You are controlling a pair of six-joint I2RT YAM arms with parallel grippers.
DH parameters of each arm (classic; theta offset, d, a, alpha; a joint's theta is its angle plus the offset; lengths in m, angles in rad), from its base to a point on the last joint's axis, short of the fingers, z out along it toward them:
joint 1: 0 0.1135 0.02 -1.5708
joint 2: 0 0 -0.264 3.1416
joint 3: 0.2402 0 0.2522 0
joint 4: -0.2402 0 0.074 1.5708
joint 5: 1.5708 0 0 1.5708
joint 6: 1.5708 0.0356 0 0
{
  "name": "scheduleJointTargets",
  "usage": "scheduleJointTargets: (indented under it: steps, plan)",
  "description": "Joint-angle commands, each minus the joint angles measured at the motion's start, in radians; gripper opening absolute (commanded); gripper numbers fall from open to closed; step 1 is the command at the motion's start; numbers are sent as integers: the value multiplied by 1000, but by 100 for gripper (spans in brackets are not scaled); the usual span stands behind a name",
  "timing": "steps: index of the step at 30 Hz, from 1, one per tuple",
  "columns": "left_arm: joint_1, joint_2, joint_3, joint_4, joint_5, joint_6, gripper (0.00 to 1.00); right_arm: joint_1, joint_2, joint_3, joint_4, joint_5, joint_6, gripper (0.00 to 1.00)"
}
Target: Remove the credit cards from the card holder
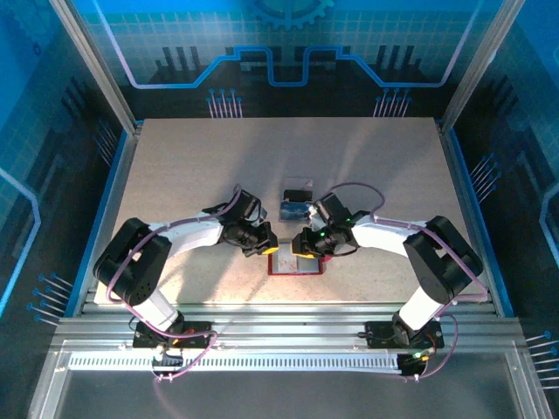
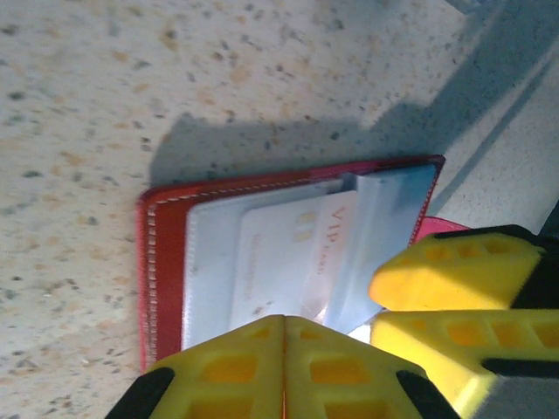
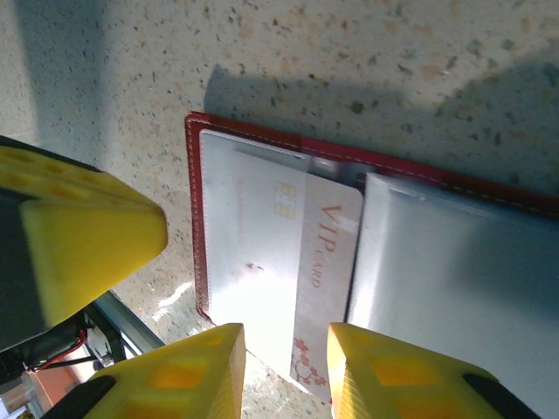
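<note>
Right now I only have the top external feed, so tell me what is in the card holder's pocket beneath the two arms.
Observer: A pale card printed VIP sticks partway out of a greyish pocket of the open card holder.
Operator: Give me the right fingers.
Observer: The right fingers stand apart, and the card's free end shows in the gap between them. I cannot tell if they touch it.
Operator: Now the left.
Observer: The left fingers are pressed together over one edge of the card holder, with nothing visible between them.
</note>
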Motion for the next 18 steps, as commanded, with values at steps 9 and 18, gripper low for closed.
scheduleJointTargets:
  steps: [9, 18]
  plan:
    - [-34, 68, 18, -62, -60, 36, 5, -20, 15, -33, 39, -56, 4, 31]
    - [-33, 88, 2, -63, -69, 42, 5, -20, 38, -40, 64, -68, 11, 31]
